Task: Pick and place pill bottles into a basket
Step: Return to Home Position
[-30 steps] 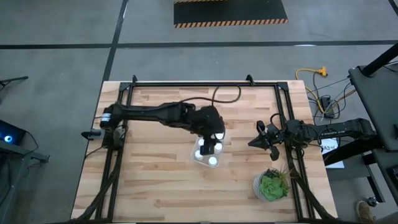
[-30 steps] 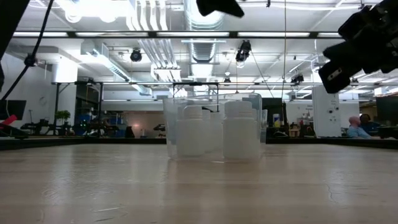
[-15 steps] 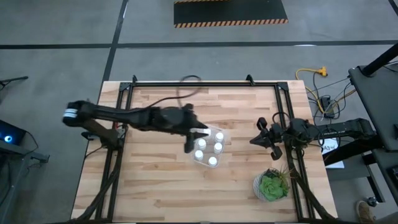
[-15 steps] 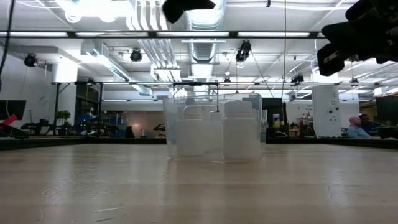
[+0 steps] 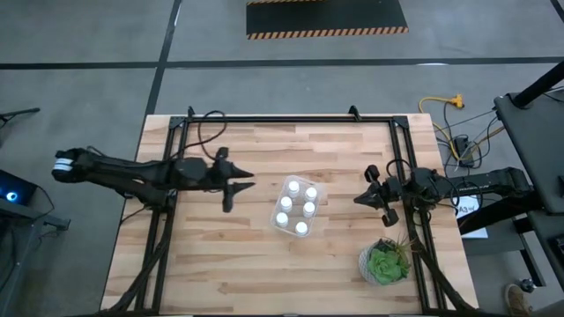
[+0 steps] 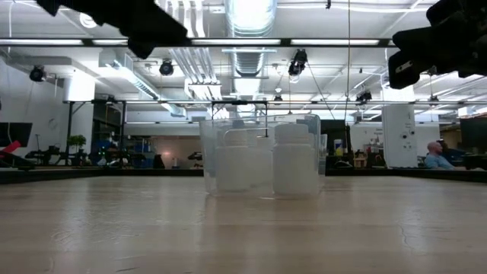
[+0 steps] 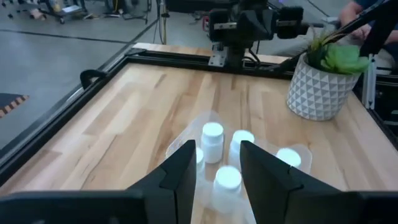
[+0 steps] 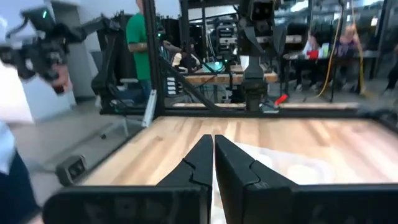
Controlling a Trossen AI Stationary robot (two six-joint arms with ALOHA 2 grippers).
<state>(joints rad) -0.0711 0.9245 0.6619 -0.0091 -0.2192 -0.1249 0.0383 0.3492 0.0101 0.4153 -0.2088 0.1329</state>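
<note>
Several small white pill bottles (image 5: 308, 209) stand upright inside the clear plastic bin (image 5: 315, 187) on the middle of the wooden table. They also show in the left wrist view (image 7: 212, 138) and in the low view (image 6: 295, 164). My left gripper (image 5: 240, 187) is open and empty, above the table to the left of the bin; its fingers (image 7: 180, 171) point toward the bin. My right gripper (image 5: 359, 199) is shut and empty, to the right of the bin near the table's right edge; it also shows in its own wrist view (image 8: 213, 144).
A green potted plant (image 5: 383, 261) in a white patterned pot stands at the near right corner. A black metal frame (image 5: 273, 119) runs round the table's edges. Bare wood lies to the left of and in front of the bin. People show in the room beyond the table.
My left gripper has drawn back from above the bin toward the table's left edge. The caps it covered in the high view now show. The bottles and the bin stay where they were.
</note>
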